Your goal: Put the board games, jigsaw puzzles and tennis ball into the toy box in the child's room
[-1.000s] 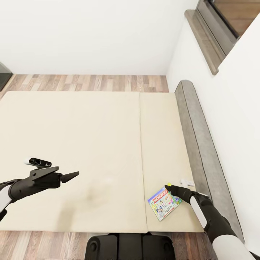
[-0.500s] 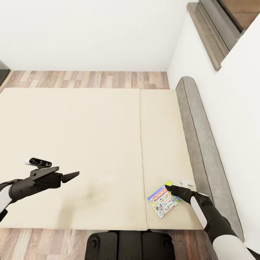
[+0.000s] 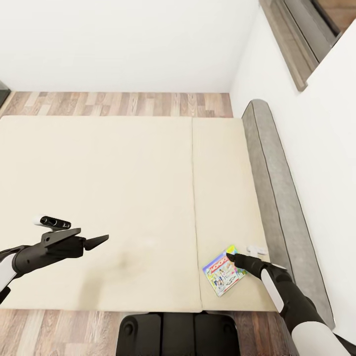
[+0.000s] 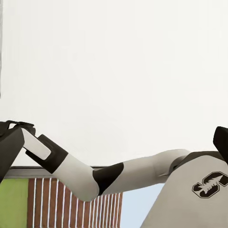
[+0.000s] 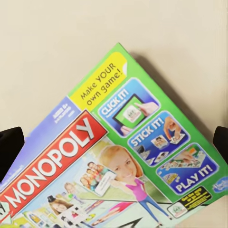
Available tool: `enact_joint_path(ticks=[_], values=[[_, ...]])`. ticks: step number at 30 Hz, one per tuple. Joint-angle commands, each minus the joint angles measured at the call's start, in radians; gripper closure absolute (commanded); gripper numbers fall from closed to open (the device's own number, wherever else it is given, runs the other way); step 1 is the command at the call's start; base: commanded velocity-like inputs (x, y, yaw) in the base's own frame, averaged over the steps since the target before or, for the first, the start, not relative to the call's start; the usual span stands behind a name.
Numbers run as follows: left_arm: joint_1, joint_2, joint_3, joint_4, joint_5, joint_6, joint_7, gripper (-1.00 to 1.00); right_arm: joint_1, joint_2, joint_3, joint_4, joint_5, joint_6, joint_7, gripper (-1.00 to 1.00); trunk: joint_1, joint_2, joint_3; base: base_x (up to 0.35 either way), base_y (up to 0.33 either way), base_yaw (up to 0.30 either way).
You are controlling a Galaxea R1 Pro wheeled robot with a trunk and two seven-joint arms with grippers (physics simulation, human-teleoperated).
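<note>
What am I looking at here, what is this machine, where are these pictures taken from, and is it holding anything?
This is a simulated two-armed wheeled robot. The wide picture comes from its head camera, looking down on a cream bed. The other two come from cameras near each claw. A Monopoly board game lies flat near the bed's corner; the right wrist camera sees its cover close up. The right claw reaches over the box, its fingers spread wide at the picture's edges, gripping nothing yet. The left claw hangs over bare bedding, holding nothing; I cannot tell if it is open.
</note>
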Motion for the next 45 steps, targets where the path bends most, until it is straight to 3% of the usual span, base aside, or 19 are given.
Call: enact_joint_path(ticks=[1,15,26,32,45], values=[[-0.001,0.001,-0.002,0.0,0.003,0.005,-0.003,-1.0,0.0,0.0,-0.002,-0.001,-0.003,0.006,0.003,-1.0,0.001,-0.002,-0.003,0.0,0.0,0.0],[-0.001,0.0,-0.003,0.0,0.002,0.004,-0.001,-1.0,-0.002,-0.001,-0.004,-0.001,0.001,0.003,0.001,-1.0,0.001,-0.002,-0.026,0.0,0.0,0.0],[-0.001,-0.001,-0.004,0.0,0.002,0.003,0.002,-1.0,-0.002,-0.005,-0.004,-0.001,0.002,-0.038,0.0,-1.0,0.001,-0.002,-0.044,0.0,0.0,0.0],[-0.001,-0.001,-0.003,0.0,0.002,0.003,0.003,-1.0,0.0,-0.015,-0.003,0.0,-0.001,-0.103,0.0,-1.0,0.001,-0.002,-0.053,0.0,0.0,0.0],[-0.001,-0.001,-0.002,0.0,0.002,0.003,0.003,-1.0,0.001,-0.017,-0.003,0.002,0.0,-0.119,0.0,-1.0,0.001,-0.002,-0.075,0.0,0.0,0.0]])
